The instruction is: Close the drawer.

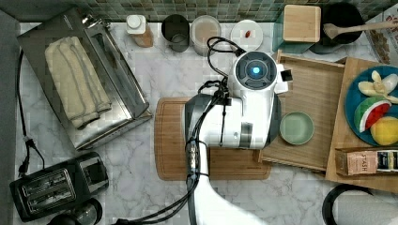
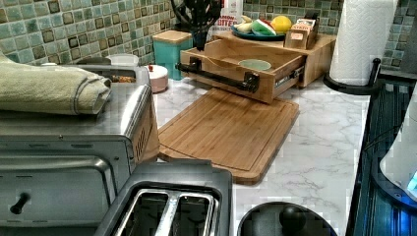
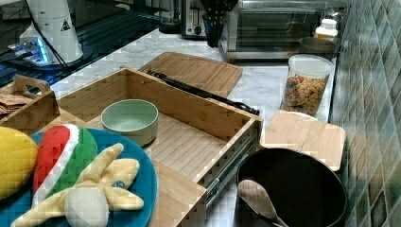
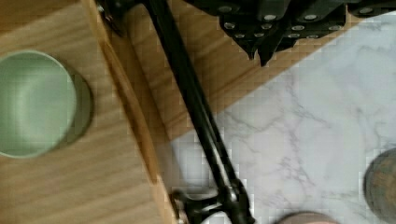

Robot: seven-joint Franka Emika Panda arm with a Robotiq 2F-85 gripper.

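Note:
The drawer (image 1: 319, 79) is a shallow light-wood box, pulled out of its wooden stand toward the cutting board (image 1: 211, 159). A black bar handle (image 2: 216, 76) runs along its front wall (image 4: 126, 107), and a pale green bowl (image 1: 296, 127) sits inside. My gripper (image 4: 261, 55) hangs above the counter just outside the handle (image 4: 196, 116), over the edge of the cutting board and clear of the bar. Its fingertips are together with nothing between them. It shows as a dark shape (image 2: 199, 42) above the drawer's far front corner, and again (image 3: 213, 38) beyond the handle (image 3: 198, 90).
On the stand behind the drawer are a blue plate of toy fruit (image 1: 375, 108) and a tea box (image 1: 371, 161). A black pot with a wooden spoon (image 3: 293, 189), a wood-lidded box (image 1: 302, 23), jars (image 1: 205, 33), a toaster oven (image 1: 80, 79), a toaster (image 1: 56, 185) and a paper towel roll (image 2: 361, 39) surround the area.

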